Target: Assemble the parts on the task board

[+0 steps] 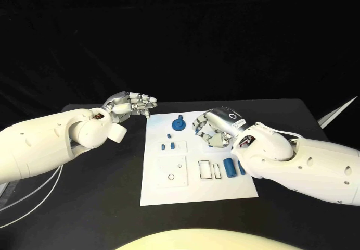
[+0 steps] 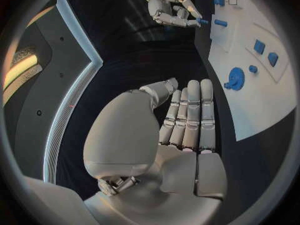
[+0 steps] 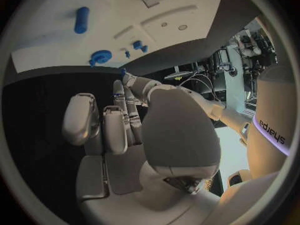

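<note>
The left hand [image 1: 132, 102], silver and segmented on a smooth white arm, hovers over the matte black table [image 1: 90, 208] just beyond the far left corner of the task board [image 1: 196, 190]. In the left wrist view its fingers [image 2: 190, 116] lie straight and side by side, with nothing in them.

The task board is a flat white rectangular plate with crisp edges, lying in the middle of the table with bare black surface all round it, widest on the near left. On it, from left: two rounded-square outlines with small holes [image 1: 171, 177], two small blue blocks [image 1: 167, 146], a small blue peg [image 1: 170, 136], then a round blue disc part with a short stem [image 1: 179, 124] near the far edge. Further right are narrow rectangular slots [image 1: 209, 169], both empty, then a blue cylinder and a smaller blue oblong part [image 1: 228, 166] just beside it, close to the right arm.

The right hand [image 1: 213, 128] hangs over the far right part of the board, near the disc part. Its fingers are curled inward; in the right wrist view a small blue piece [image 3: 123, 71] shows at one fingertip [image 3: 119, 87], and I cannot tell whether it is pinched.
</note>
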